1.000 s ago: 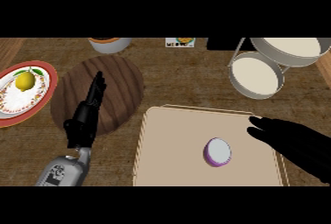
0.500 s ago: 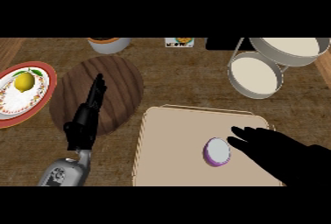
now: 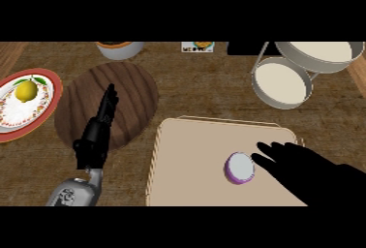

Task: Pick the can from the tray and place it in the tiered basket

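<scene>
A wooden kitchen counter [image 3: 193, 97] spreads beneath the robot's two hands. Largest on it is the beige tray [image 3: 193, 164], lying under and just left of the right hand [image 3: 300, 162], which enters from the lower right with fingers extended and relaxed, grasping nothing. The fingertips sit just beside the can [image 3: 240, 168], a purple-walled cylinder with a pale top standing upright on the tray's right half, immediately left of that hand; whether they touch it cannot be told.

Beyond the right hand, toward the counter's far edge, stands the tiered basket [image 3: 286, 82], its two round pale bowls set in a metal frame, well apart from the can.

Further left, a dark oval wooden board [image 3: 136, 92] lies beside the tray. The left hand [image 3: 100, 131] rests over it, fingers straight and pointing away from the robot, holding nothing, its grey forearm [image 3: 71, 193] at the lower edge.

Left of that hand, a red-rimmed patterned plate [image 3: 18, 116] carries a yellow lemon [image 3: 26, 90]. At the far edge, ahead of the left hand, sit a pale cup [image 3: 118, 48] and a small labelled box [image 3: 198, 46].
</scene>
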You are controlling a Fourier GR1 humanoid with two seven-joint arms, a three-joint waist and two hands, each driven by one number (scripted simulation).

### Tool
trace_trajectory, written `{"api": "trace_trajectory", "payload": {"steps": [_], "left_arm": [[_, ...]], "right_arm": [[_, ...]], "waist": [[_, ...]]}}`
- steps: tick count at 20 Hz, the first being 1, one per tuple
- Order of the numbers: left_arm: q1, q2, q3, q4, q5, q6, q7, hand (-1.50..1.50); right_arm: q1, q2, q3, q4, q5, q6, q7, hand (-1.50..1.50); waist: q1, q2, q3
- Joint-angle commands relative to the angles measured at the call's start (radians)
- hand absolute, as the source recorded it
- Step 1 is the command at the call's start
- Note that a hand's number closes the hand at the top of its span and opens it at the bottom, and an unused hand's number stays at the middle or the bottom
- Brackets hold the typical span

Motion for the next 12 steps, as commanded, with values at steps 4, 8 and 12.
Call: {"api": "trace_trajectory", "payload": {"steps": [4,8,12], "left_arm": [[-0.039,-0.003,0.032,-0.005,-0.009,-0.025,0.059,0.0],[0.003,-0.015,0.03,-0.004,-0.035,-0.012,0.017,0.0],[0.076,-0.023,0.019,-0.044,-0.032,-0.036,-0.014,0.0]], "right_arm": [[0.047,-0.009,-0.067,-0.004,0.048,0.148,-0.05,-1.5],[-0.017,0.04,-0.01,0.013,0.136,0.187,-0.055,-1.5],[0.008,0.14,0.062,0.025,0.287,0.179,-0.037,-1.5]], "waist": [[-0.005,0.0,0.001],[-0.001,0.0,0.0],[0.001,0.0,0.0]]}}
